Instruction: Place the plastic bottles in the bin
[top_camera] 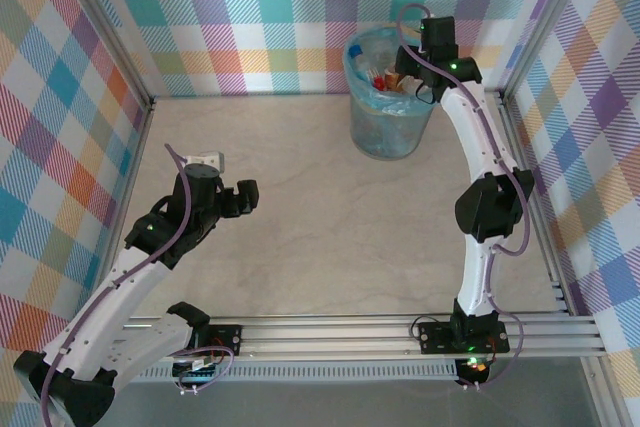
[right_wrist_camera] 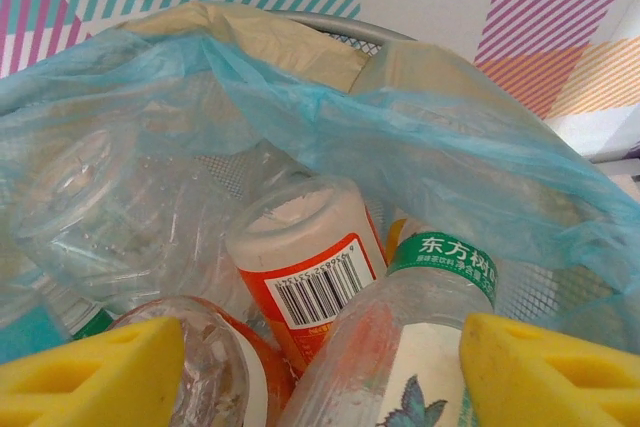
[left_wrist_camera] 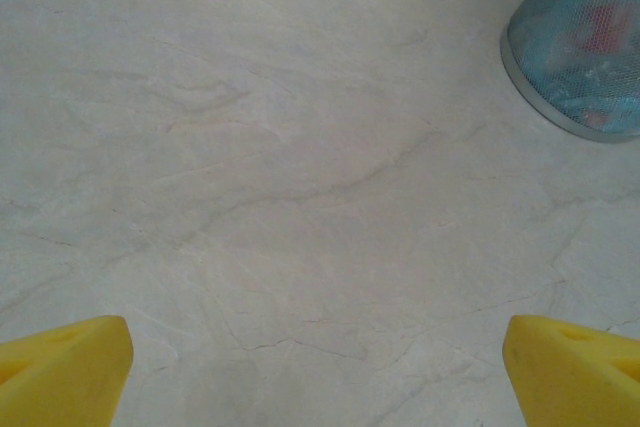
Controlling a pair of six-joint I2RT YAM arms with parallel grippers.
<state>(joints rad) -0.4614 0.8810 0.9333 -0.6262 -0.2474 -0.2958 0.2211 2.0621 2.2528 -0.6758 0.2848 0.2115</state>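
The bin [top_camera: 390, 132], a grey mesh basket lined with a light-blue bag, stands at the back of the table and holds several plastic bottles [top_camera: 383, 77]. My right gripper [top_camera: 405, 82] hangs over its mouth, open. In the right wrist view the yellow fingertips [right_wrist_camera: 90, 377] stand wide apart above a red-label bottle [right_wrist_camera: 305, 267], a green-label bottle [right_wrist_camera: 420, 347] and a clear bottle [right_wrist_camera: 110, 207], all lying inside the bag [right_wrist_camera: 450, 137]. My left gripper [top_camera: 245, 197] is open over bare tabletop at the left, with nothing between its fingers [left_wrist_camera: 60, 367]. From that wrist the bin [left_wrist_camera: 575, 57] shows at the far right.
Plaid walls close in the table at the back and both sides. A metal rail [top_camera: 350, 332] with the arm bases runs along the near edge. Metal frame posts [top_camera: 530, 147] line the right side. The marbled tabletop [top_camera: 300, 197] stretches between the two arms.
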